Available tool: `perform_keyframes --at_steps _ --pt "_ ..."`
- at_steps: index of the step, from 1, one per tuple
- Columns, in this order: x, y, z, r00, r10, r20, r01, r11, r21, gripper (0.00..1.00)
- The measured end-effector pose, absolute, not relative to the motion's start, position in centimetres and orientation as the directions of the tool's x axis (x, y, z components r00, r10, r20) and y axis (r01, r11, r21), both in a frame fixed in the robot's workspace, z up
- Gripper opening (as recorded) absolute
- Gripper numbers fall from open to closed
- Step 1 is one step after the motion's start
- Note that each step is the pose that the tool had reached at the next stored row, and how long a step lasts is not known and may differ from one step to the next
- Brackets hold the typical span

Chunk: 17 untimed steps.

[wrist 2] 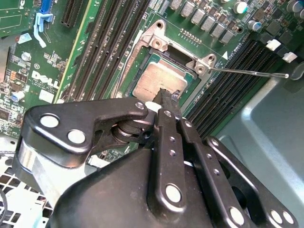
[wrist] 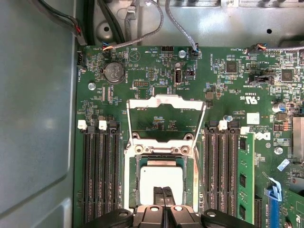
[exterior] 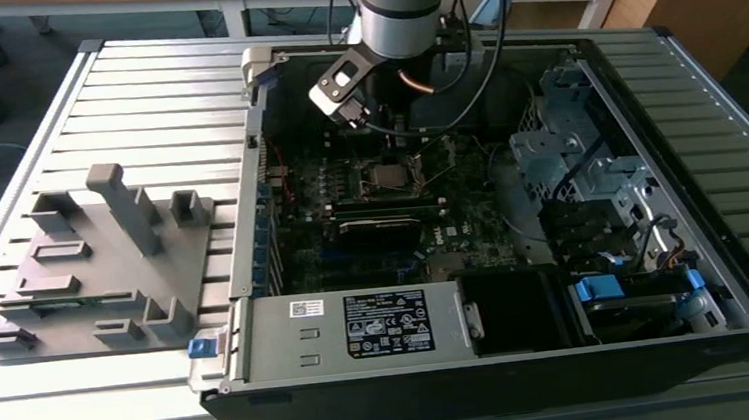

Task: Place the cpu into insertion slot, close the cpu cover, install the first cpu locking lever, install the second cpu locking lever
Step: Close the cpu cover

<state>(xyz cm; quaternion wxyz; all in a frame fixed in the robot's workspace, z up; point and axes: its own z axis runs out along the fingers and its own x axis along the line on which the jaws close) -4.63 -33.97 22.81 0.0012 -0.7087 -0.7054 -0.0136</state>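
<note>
The cpu [wrist: 161, 179] lies flat in the insertion slot [wrist: 134, 187], its dull silver top showing; it also appears in the second wrist view [wrist 2: 156, 80]. The cpu cover [wrist: 166, 100] stands swung open beyond the socket, with green board visible through its window. My gripper [wrist: 163, 194] hovers just over the near part of the chip, its two black fingers pressed together with nothing between them; its tips [wrist 2: 167, 97] reach the chip's edge. A thin metal locking lever [wrist 2: 251, 72] sticks out sideways from the socket, unlatched. In the exterior view the arm [exterior: 399, 7] reaches down into the case above the socket [exterior: 388, 176].
Black memory slots [wrist: 97, 175] flank the socket on both sides. Cables [wrist: 142, 33] run along the case wall. The open computer case [exterior: 492, 341] lies on a slatted metal table, with a grey fixture [exterior: 98, 262] at the exterior view's left and drive cages [exterior: 585, 153] at the right.
</note>
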Motion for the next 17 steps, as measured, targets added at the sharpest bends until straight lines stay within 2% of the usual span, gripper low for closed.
perform_keyframes --at_steps 17 --pt "-4.07 -33.97 23.7 0.004 1.0 0.021 1.0 -0.005 0.018 0.1"
